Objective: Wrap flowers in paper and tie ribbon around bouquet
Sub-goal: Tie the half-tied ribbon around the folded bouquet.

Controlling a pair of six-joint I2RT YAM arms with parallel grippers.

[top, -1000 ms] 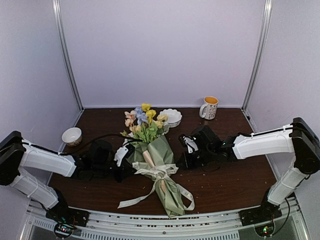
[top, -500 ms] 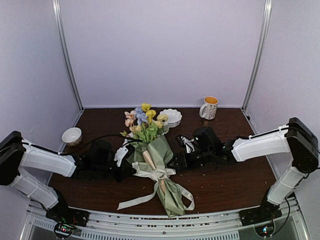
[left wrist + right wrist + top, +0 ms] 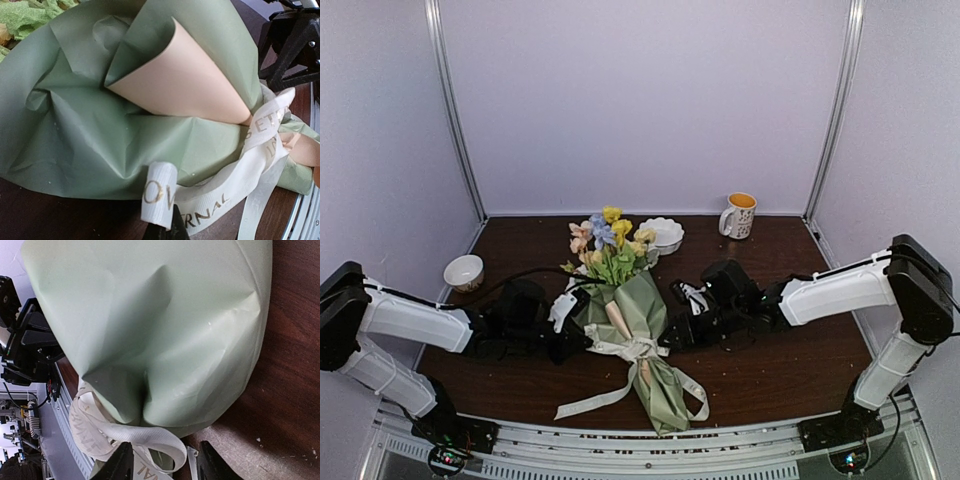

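Observation:
The bouquet (image 3: 642, 312) lies in the middle of the table, a sage-green paper (image 3: 90, 120) cone with a peach inner fold (image 3: 185, 85). The pastel flowers (image 3: 609, 243) point to the back. A cream ribbon (image 3: 638, 346) with gold lettering is tied round its waist, and its tails trail toward the front edge. My left gripper (image 3: 167, 231) is shut on a loop of the ribbon (image 3: 159, 197) at the bouquet's left side. My right gripper (image 3: 167, 466) is at the right side, open, its fingers (image 3: 122, 464) either side of another ribbon loop (image 3: 150, 436) against the paper (image 3: 165, 320).
A small white bowl (image 3: 464, 271) stands at the left. At the back, behind the flowers, is a scalloped white dish (image 3: 663, 234). A mug (image 3: 739, 215) with an orange inside sits at the back right. The metal rail (image 3: 620, 445) runs along the front edge.
My right gripper has opened and slid left up to the bouquet's ribbon. The left arm and the bouquet have stayed put.

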